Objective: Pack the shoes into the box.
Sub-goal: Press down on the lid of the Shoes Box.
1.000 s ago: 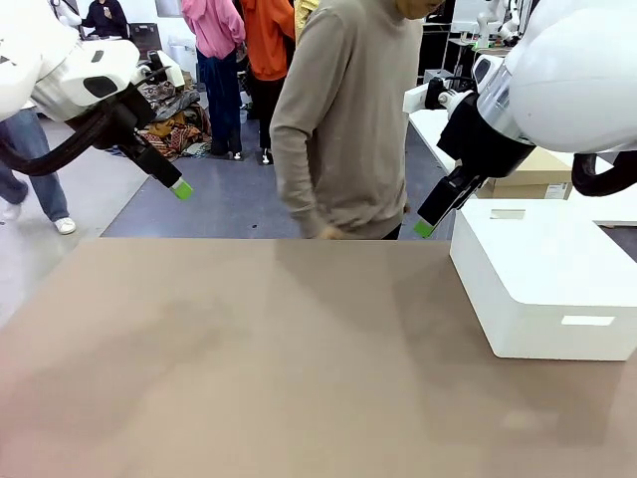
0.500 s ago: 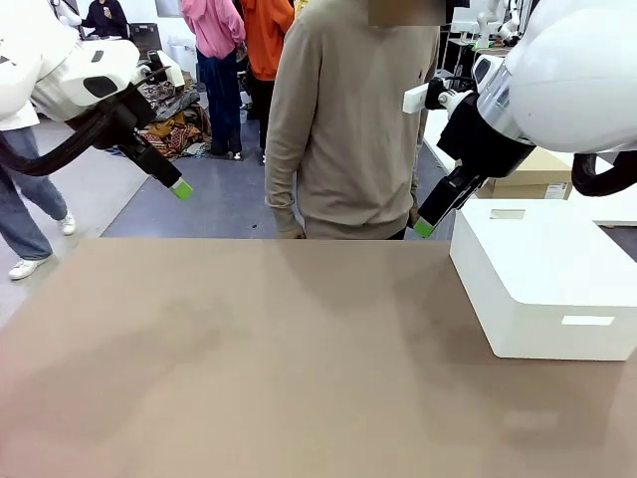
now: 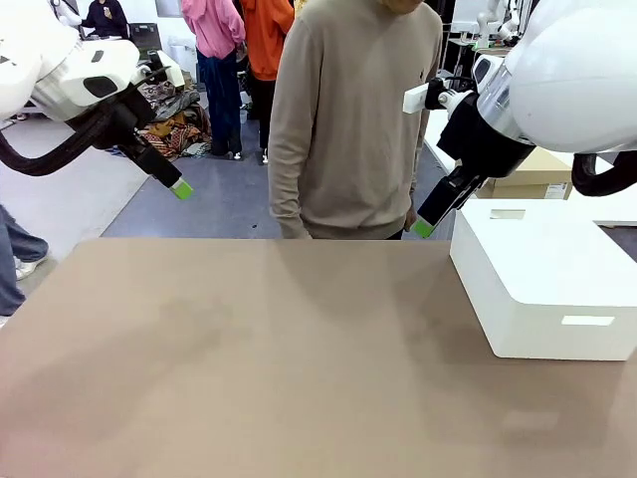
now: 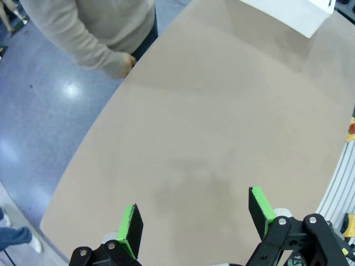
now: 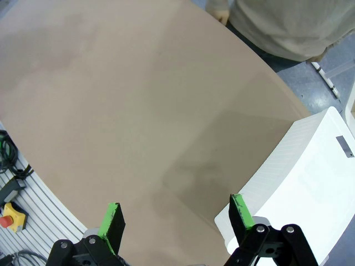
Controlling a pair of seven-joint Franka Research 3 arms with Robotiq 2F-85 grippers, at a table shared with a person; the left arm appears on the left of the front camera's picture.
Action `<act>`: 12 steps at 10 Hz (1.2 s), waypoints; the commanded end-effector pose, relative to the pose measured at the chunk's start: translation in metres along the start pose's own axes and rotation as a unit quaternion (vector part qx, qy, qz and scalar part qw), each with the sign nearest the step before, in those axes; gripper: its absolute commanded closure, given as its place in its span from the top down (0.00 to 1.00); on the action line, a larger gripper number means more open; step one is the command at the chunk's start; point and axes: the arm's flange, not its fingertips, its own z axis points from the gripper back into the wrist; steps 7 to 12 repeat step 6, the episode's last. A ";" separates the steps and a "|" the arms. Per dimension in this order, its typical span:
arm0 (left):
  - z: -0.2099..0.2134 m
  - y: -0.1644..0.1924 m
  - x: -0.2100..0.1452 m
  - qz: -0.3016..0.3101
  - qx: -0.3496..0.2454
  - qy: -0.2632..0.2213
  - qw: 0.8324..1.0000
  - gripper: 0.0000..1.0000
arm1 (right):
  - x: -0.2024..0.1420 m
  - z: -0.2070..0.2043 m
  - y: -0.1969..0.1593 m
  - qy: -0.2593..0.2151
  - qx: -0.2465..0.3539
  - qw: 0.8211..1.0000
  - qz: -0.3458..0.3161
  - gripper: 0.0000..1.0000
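No shoes are in view on the table. My left gripper hangs high over the table's far left corner, and in the left wrist view its green-padded fingers stand wide apart with nothing between them. Above the far edge, beside the white rounded box, my right gripper is held up. Its fingers are likewise spread and empty over the bare tabletop.
A person in a beige sweater stands at the far edge, hands hanging at table height. The white rounded box takes up the right side. A brown carton sits on a farther table behind it. Other people stand in the background.
The person at the far edge has straightened and shifted slightly. A passer-by at the left has walked further left. Both arms have stayed still.
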 end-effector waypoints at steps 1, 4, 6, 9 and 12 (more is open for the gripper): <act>0.003 0.001 0.001 0.005 0.003 0.008 1.000 1.00 | 0.001 0.001 -0.002 0.000 0.000 1.000 -0.002 1.00; 0.003 0.001 0.001 0.005 0.003 0.008 1.000 1.00 | 0.001 0.001 -0.002 0.000 0.000 1.000 -0.002 1.00; 0.003 0.001 0.001 0.005 0.003 0.008 1.000 1.00 | 0.001 0.001 -0.002 0.000 0.000 1.000 -0.002 1.00; 0.003 0.001 0.001 0.005 0.003 0.008 1.000 1.00 | 0.001 0.001 -0.002 0.000 0.000 1.000 -0.002 1.00; 0.003 0.001 0.001 0.005 0.003 0.008 1.000 1.00 | 0.001 0.001 -0.002 0.000 0.000 1.000 -0.002 1.00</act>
